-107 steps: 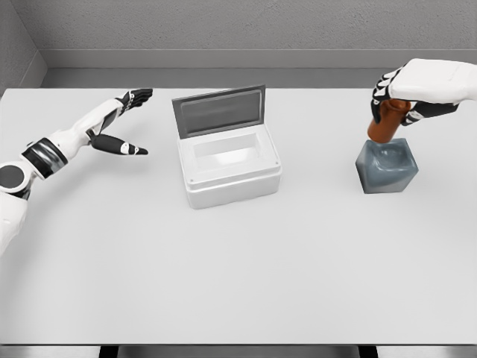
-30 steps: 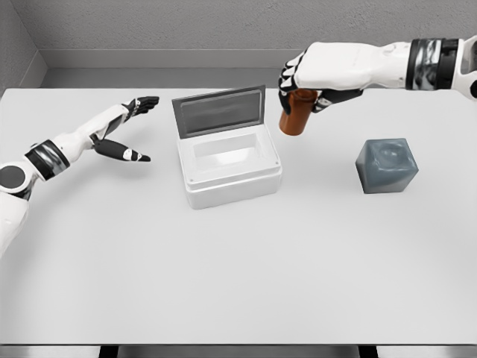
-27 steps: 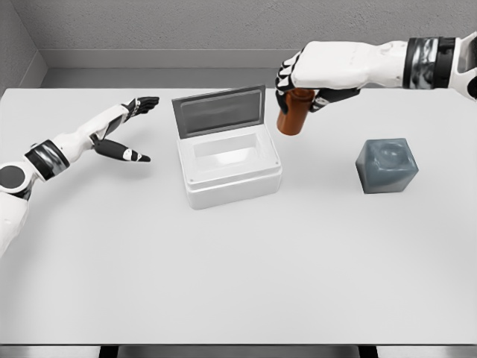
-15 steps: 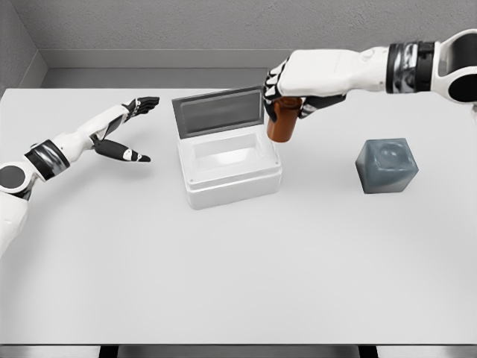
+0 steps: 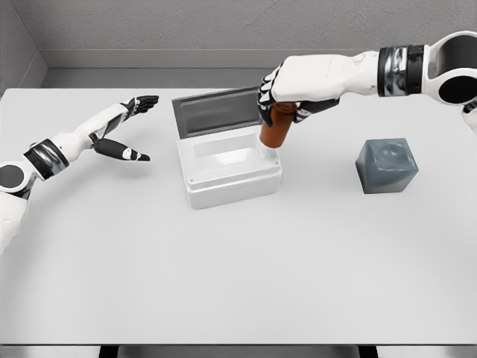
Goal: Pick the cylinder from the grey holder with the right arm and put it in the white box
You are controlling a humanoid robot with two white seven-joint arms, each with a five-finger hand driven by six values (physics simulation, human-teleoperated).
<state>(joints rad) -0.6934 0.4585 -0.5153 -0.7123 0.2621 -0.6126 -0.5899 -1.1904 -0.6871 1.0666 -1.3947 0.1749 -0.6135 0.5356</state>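
Note:
My right hand (image 5: 287,95) grips the top of the brown cylinder (image 5: 273,130), which hangs upright over the right edge of the white box (image 5: 229,177). The box stands at the table's middle with its grey lid (image 5: 216,110) tilted open at the back. The grey holder (image 5: 386,165) sits alone to the right, its top hollow. My left hand (image 5: 123,127) hovers over the table at the left, fingers spread and holding nothing.
The white table (image 5: 238,268) stretches wide in front of the box and holder. A grey wall runs along the far edge.
My right hand has carried the cylinder leftward from above the holder to the box's right rim and lowered it a little. The left arm has stayed still.

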